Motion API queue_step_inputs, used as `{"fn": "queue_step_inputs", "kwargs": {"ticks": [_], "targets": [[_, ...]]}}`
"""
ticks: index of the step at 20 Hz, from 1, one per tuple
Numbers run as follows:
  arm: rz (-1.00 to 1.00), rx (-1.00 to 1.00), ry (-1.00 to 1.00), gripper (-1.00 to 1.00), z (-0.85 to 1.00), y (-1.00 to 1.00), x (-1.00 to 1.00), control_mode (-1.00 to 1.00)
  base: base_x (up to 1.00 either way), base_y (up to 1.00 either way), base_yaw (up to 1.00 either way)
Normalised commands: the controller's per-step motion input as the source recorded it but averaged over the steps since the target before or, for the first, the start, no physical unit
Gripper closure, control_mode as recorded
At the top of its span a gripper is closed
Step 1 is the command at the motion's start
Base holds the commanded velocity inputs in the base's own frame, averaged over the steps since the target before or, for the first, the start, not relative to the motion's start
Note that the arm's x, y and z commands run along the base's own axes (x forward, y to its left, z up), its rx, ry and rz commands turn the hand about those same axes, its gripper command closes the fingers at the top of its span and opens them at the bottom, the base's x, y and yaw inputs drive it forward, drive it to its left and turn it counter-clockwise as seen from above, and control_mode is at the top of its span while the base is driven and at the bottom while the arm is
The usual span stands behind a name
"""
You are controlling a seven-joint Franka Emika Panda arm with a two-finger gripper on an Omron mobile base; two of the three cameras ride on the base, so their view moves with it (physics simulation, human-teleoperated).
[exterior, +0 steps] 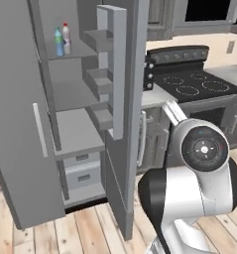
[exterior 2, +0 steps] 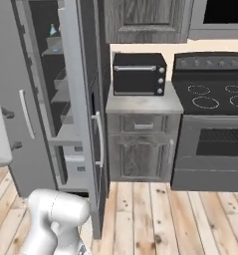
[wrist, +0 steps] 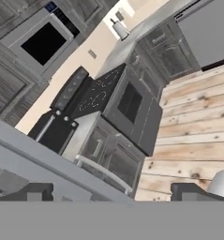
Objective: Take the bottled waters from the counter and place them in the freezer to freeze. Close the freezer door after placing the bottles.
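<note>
Beside the freezer door (wrist: 62,164), end effector (wrist: 113,196) wide open, empty.

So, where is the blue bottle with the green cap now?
In the left base view, the blue bottle stands on the freezer's top shelf, touching the red-capped bottle on its right.

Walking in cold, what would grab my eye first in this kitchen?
Probably the tall grey freezer standing wide open, its freezer door swung out toward the stove. Two small bottles, one blue and one whitish with a red cap, stand together on its top shelf. A black toaster oven sits on the counter.
</note>
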Motion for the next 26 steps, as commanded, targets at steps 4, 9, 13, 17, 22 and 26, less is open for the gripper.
{"fn": "queue_step_inputs", "kwargs": {"ticks": [4, 9, 13, 17, 22, 26], "targets": [[0.00, 0.00, 0.00, -1.00, 0.00, 0.00, 0.00, 1.00, 0.02, 0.05, 0.43], [0.00, 0.00, 0.00, -1.00, 0.00, 0.00, 0.00, 1.00, 0.03, 0.00, 0.28], [0.00, 0.00, 0.00, -1.00, 0.00, 0.00, 0.00, 1.00, 0.00, 0.00, 0.00], [0.00, 0.00, 0.00, -1.00, 0.00, 0.00, 0.00, 1.00, 0.20, -0.01, 0.00], [0.00, 0.00, 0.00, -1.00, 0.00, 0.00, 0.00, 1.00, 0.48, -0.06, 0.00], [0.00, 0.00, 0.00, -1.00, 0.00, 0.00, 0.00, 1.00, 0.54, -0.01, 0.00]]}}
